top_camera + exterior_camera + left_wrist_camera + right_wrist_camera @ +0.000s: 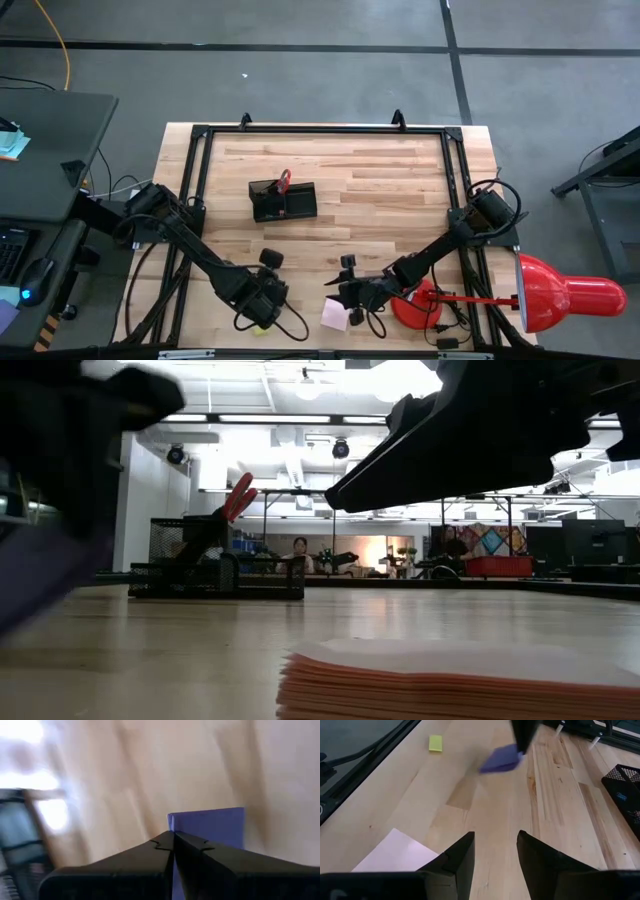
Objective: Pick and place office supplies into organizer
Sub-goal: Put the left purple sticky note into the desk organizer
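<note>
A: Purple pad [210, 827] is pinched edge-on in the left claw [268, 300], lifted near the desk's [380, 180] front edge.
B: And the organizer [284, 200]?
A: Straight beyond it, well apart. Right claw [495, 852] hangs spread, empty, by the pink pad [395, 851].

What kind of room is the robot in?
Probably a robotics lab or workshop: a wooden table on a bare concrete floor, ceiling lights over a big open hall, and workbenches with equipment behind.
</note>
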You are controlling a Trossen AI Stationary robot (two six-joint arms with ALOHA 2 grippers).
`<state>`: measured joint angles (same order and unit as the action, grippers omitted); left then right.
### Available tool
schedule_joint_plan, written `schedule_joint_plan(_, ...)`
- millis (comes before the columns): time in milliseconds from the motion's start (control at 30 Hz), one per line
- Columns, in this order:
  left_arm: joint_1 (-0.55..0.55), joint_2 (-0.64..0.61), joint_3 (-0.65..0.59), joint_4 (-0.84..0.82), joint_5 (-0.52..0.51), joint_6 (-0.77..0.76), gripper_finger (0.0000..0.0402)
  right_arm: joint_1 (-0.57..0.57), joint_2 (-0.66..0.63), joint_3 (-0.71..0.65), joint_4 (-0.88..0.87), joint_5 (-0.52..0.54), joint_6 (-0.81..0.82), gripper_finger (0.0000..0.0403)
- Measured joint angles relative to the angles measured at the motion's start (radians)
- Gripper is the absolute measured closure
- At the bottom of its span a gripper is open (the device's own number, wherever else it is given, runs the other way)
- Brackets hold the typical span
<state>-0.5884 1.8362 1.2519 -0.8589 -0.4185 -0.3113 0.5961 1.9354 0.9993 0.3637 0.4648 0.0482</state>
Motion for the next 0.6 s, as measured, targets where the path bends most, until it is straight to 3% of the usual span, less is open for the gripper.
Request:
schedule_joint_plan(233,0.017,-0.002,0.031,-0.003,-0.190,-0.008,0.0401,0.003,0.000,0.000,-0.071,0.045,0.076,0.0265)
schedule_joint_plan(600,0.169,-0.015,0.031,0.040,-0.264,0.116,0.0402,0.065,0.000,0.000,-0.159,0.213,0.113,0.0265)
